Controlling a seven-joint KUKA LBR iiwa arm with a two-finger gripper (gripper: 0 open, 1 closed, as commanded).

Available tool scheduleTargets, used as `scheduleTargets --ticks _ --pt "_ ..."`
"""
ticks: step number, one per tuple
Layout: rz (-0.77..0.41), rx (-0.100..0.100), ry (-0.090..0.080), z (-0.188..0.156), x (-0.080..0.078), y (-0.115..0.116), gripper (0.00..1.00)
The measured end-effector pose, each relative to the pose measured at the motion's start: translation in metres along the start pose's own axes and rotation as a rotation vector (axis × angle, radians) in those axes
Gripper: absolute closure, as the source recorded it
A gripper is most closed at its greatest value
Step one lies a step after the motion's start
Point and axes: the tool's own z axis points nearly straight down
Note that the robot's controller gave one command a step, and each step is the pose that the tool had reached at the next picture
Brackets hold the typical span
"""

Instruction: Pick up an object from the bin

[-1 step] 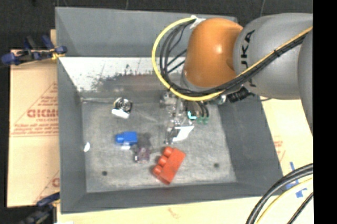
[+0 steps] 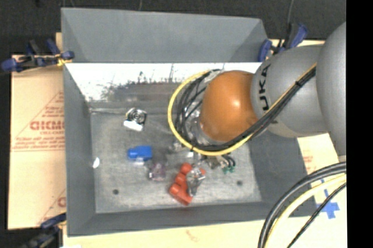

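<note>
Gripper hangs just beside the red piece; spread or not, we cannot tell. Closing off-centre, it could shove that piece away.

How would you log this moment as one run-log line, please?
gripper: low at red piece, front centre of bin | grasp: unclear | nearby: blue piece

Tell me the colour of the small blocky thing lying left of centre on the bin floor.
The blocky thing is blue; the camera view shows it best.

Grey arm, orange cover, seemingly dark cables
</note>
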Motion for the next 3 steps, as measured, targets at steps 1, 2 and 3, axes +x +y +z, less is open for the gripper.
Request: scheduleTargets --ticks 1,2,3 --pt "0.001 -0.003 0.003 0.001 0.001 0.001 1.0" --pt "-0.001 0.002 0.007 -0.033 -0.01 -0.012 1.0" --pt "0.0 -0.001 0.012 -0.03 -0.008 -0.011 0.0"
